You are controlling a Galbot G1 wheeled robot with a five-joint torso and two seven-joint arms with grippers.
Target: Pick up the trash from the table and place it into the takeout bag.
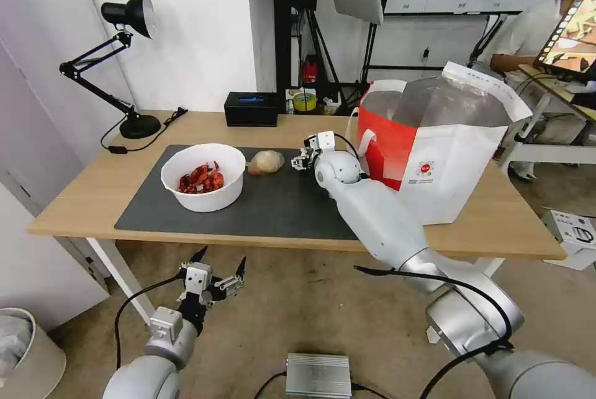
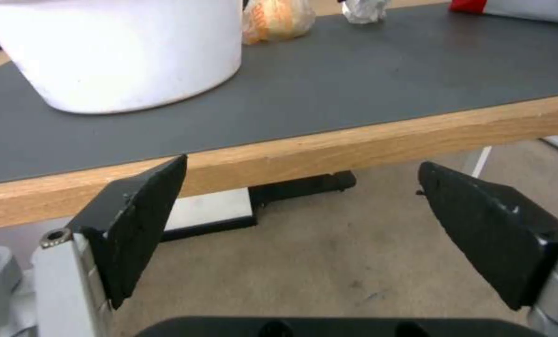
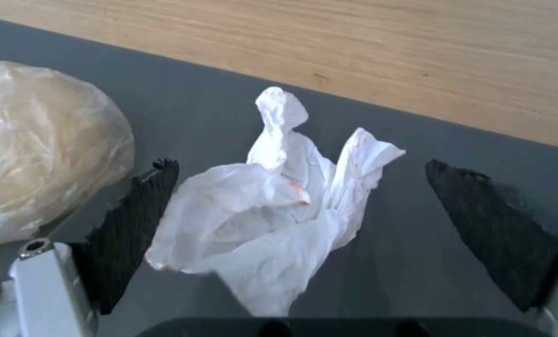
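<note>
While open, right tool [image 3: 300,187] astride tissue [image 3: 272,206]

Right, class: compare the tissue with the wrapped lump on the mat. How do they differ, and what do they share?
The tissue is white, crumpled and spiky; the lump is beige, rounded and smooth under clear wrap. The tissue sits between the open right gripper's fingers; the lump lies just outside them. The tissue shows faint reddish stains; the lump shows none. Both rest on the grey mat, close together.

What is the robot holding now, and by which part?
Nothing is held. The open right gripper straddles the crumpled tissue; the open left gripper is in front of the table's near edge.
</note>
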